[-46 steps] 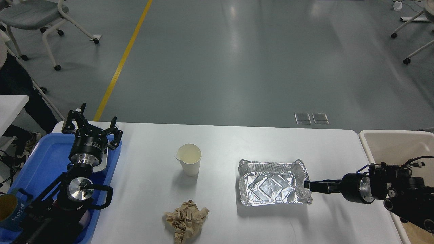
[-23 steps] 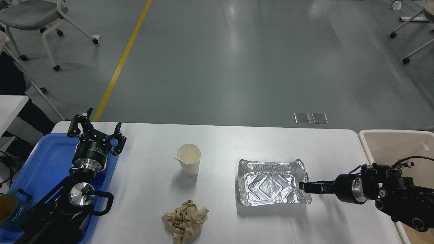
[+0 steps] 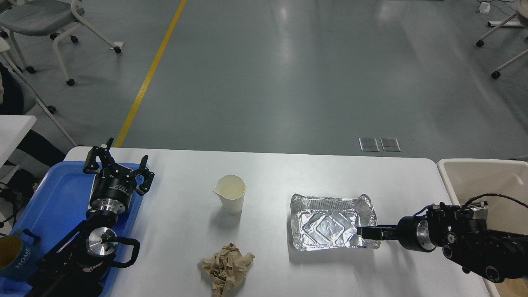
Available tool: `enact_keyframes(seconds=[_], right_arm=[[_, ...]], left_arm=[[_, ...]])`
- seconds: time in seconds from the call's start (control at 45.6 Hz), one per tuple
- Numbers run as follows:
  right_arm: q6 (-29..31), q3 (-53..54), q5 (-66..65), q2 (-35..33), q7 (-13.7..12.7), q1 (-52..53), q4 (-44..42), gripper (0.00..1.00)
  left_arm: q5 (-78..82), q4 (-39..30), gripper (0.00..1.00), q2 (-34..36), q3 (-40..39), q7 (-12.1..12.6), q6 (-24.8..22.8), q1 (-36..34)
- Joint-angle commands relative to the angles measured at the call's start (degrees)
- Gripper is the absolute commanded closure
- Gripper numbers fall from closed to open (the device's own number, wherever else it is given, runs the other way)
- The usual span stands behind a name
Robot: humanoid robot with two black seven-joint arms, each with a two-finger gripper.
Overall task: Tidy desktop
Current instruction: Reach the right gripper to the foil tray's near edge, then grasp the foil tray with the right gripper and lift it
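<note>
The white desktop (image 3: 288, 173) holds a white paper cup (image 3: 231, 194), a crumpled brown paper ball (image 3: 227, 268) and an empty foil tray (image 3: 330, 225). My left gripper (image 3: 117, 166) is open and empty, pointing away from me over the right edge of the blue tray (image 3: 53, 194). My right gripper (image 3: 363, 232) comes in from the right, its tip at the right rim of the foil tray. It is seen edge-on as one dark bar, so its fingers cannot be told apart.
A beige bin (image 3: 482, 177) stands off the right end of the desktop. A mug marked HOME (image 3: 12, 255) sits in the near left of the blue tray. Chairs stand on the grey floor beyond.
My right gripper has moved left, from just off the foil tray's right corner onto its right rim. My left gripper has drawn back a little toward me.
</note>
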Motion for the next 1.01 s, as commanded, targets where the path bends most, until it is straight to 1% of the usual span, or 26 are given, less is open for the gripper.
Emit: enact_keyframes(seconds=[0.0, 0.11, 0.219, 0.329, 0.394, 0.504, 0.526, 0.548, 0.57, 0.592, 0.614, 0.635, 0.657, 0.701, 0.723, 0.986], right_arm=[[-0.46, -0.36, -0.06, 0.07, 0.04, 0.53, -0.35, 0.0], [-0.63, -0.36, -0.15, 1.11, -0.05, 0.53, -0.61, 0.0], [-0.9, -0.36, -0.07, 3.58, 0.12, 0.35, -2.9, 0.05], [-0.9, -0.45, -0.24, 4.72, 0.21, 0.35, -3.34, 0.07], [-0.9, -0.45, -0.5, 5.34, 0.21, 0.44, -3.95, 0.11], [-1.25, -0.45, -0.86, 7.01, 0.3, 0.53, -6.15, 0.3], [-1.25, -0.45, -0.94, 7.18, 0.3, 0.53, -6.41, 0.35], [-1.16, -0.53, -0.94, 7.36, 0.21, 0.62, -6.68, 0.43], [-1.16, -0.62, -0.86, 7.53, 0.13, 0.62, -6.94, 0.55], [-1.08, -1.14, -0.86, 7.62, 0.12, 0.7, -7.2, 0.69], [-0.99, -1.93, -0.86, 7.71, 0.12, 0.71, -7.64, 0.8], [-0.99, -2.81, -0.59, 7.71, 0.21, 0.79, -8.08, 0.86], [-1.07, -3.6, -0.24, 7.71, 0.3, 0.88, -8.43, 0.88], [-1.07, -5.01, -0.07, 7.8, 0.39, 1.41, -9.05, 0.98], [-1.07, -5.28, 0.11, 7.8, 0.48, 1.58, -9.14, 1.0], [-0.55, -5.37, 0.64, 7.89, 1.09, 3.17, -8.26, 1.0]], left_arm=[[0.03, -0.01, 0.04, 0.11, -0.05, 0.01, -0.06, 0.08], [0.03, -0.01, 0.04, 0.11, -0.05, 0.01, -0.06, 0.26], [0.03, -0.01, 0.04, 0.2, 0.04, 0.01, -0.06, 0.7], [0.03, -0.01, 0.04, 0.46, 0.04, 0.1, -0.06, 0.7], [0.03, -0.01, 0.04, 0.64, 0.04, 0.1, -0.06, 0.7], [0.03, 0.08, 0.04, 0.81, 0.04, 0.1, -0.06, 0.79], [0.03, 0.08, 0.04, 0.81, 0.04, 0.1, -0.06, 0.79], [0.03, 0.0, 0.04, 0.81, 0.04, 0.1, -0.06, 0.87], [0.03, -0.01, 0.04, 0.9, -0.05, 0.1, -0.06, 1.05], [0.03, -0.01, 0.04, 0.9, -0.05, 0.1, -0.06, 1.22], [0.03, -0.01, 0.04, 0.9, -0.05, 0.1, -0.06, 1.23], [0.03, 0.08, 0.04, 0.9, -0.05, 0.1, -0.06, 1.23], [0.03, 0.08, 0.04, 0.9, -0.05, 0.1, -0.06, 1.31], [0.03, -0.01, 0.04, 0.9, -0.05, 0.1, -0.06, 1.58], [0.03, -0.01, 0.04, 0.9, -0.05, 0.1, -0.06, 1.58], [0.03, -0.01, 0.04, 0.72, 0.04, 0.1, -0.06, 1.58]])
